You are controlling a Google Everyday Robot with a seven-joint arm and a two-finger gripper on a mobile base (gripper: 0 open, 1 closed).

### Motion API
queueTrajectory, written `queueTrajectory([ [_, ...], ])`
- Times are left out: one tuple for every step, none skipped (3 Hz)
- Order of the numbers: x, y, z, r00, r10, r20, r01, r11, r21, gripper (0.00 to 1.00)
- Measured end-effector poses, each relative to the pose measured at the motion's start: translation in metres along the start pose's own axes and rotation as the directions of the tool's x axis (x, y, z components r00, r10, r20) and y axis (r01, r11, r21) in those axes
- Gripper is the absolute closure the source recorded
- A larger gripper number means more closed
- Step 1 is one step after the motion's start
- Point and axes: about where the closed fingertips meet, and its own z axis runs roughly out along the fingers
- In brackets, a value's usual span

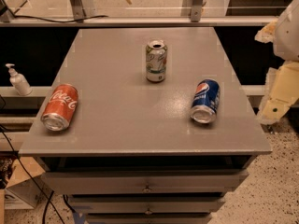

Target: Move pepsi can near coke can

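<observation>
The pepsi can (205, 101), blue with a round red-white-blue logo, lies on its side at the right of the grey table top (126, 111), silver end toward the front. The coke can (60, 107), red-orange with white script, lies on its side near the table's left edge. My gripper (276, 97), white and cream, hangs off the table's right side, to the right of the pepsi can and apart from it. It holds nothing that I can see.
A white and green can (156, 61) stands upright at the middle back of the table. A white pump bottle (18, 80) sits on a ledge to the left. Drawers (147, 183) are below the front edge. A rail (140, 20) runs behind the table.
</observation>
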Motion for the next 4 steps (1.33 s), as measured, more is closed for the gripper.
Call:
queueTrajectory([
  [-0.002,0.000,0.000,1.000,-0.001,0.009,0.001,1.0000,0.008,0.00],
  [-0.007,-0.003,0.016,0.995,0.042,0.088,-0.043,0.9991,0.002,0.00],
  [-0.013,-0.004,0.013,0.992,0.046,0.116,-0.048,0.9988,0.014,0.00],
  [-0.005,-0.005,0.028,0.981,0.121,0.155,-0.120,0.9927,-0.016,0.00],
])
